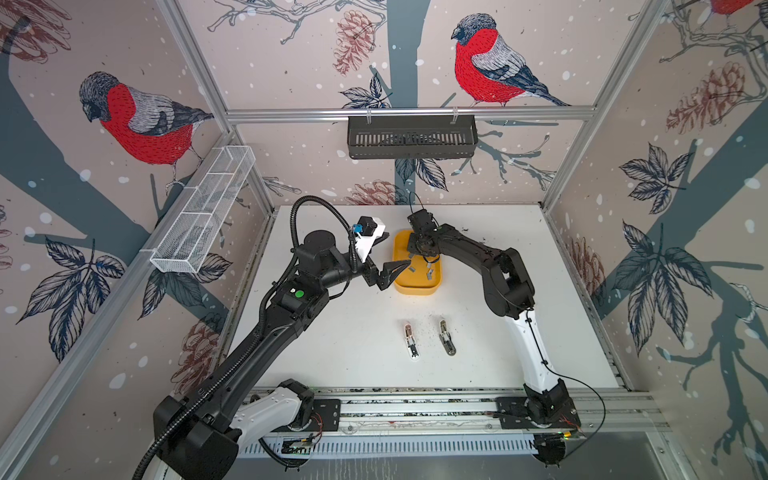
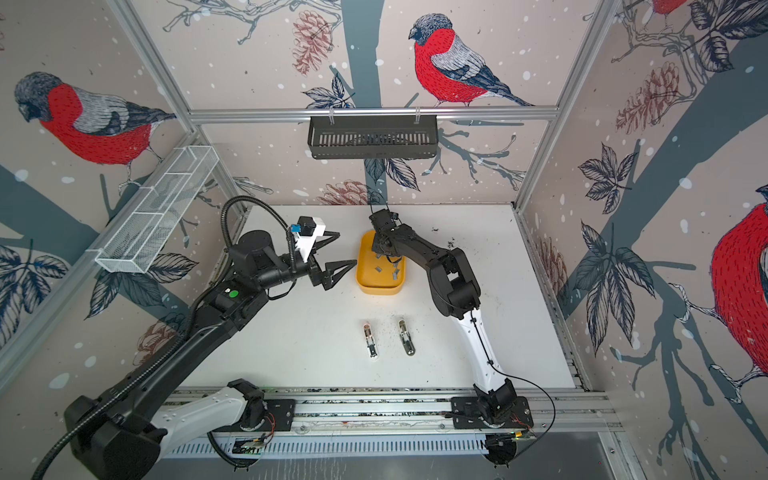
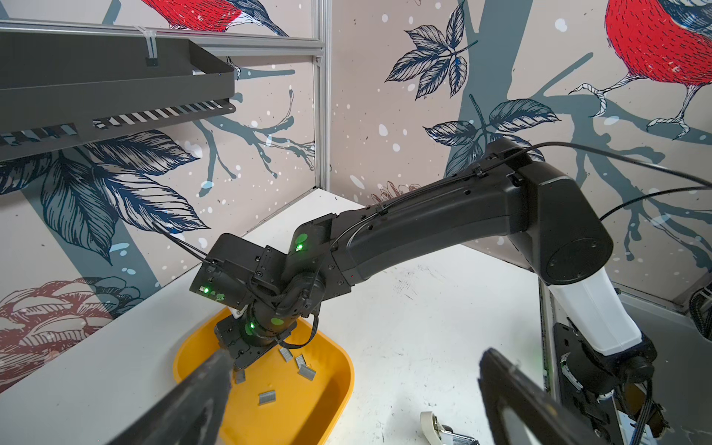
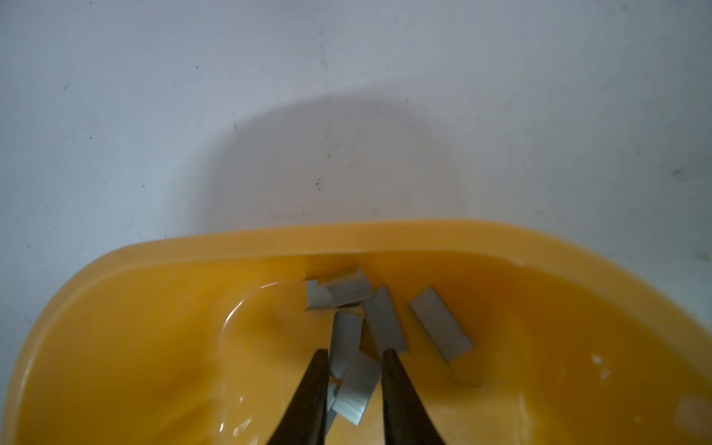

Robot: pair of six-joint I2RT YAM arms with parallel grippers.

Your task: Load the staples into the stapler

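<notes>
Narrowly parted, my black right gripper [image 4: 355,351] straddled a grey metal staple strip [image 4: 356,389]; I judged centring essential before closing

Right gripper [image 1: 417,254] in yellow tray [image 1: 415,289]

we log two arms. left arm [image 1: 266,332]: matte black shells, one white link [image 1: 266,409] by the base, a ribbed black conduit [image 1: 318,202] running off it, a round green sticker [image 1: 299,294] on the elbow housing. its wrist camera [image 1: 368,239] sits in a white bracket with a small blue part. left gripper [image 2: 347,249]: fingers [image 2: 337,272] black, open triangular frames. right arm [image 1: 503,270]: black, one white link [image 1: 527,357], a thin black cable [image 1: 533,338] tied along it; we see green lights [image 3: 299,246] at its wrist. right gripper [image 4: 354,352]: fingers [image 4: 306,400] dark, tapering to points. black base plates [image 1: 328,413] carry small screws.
</notes>
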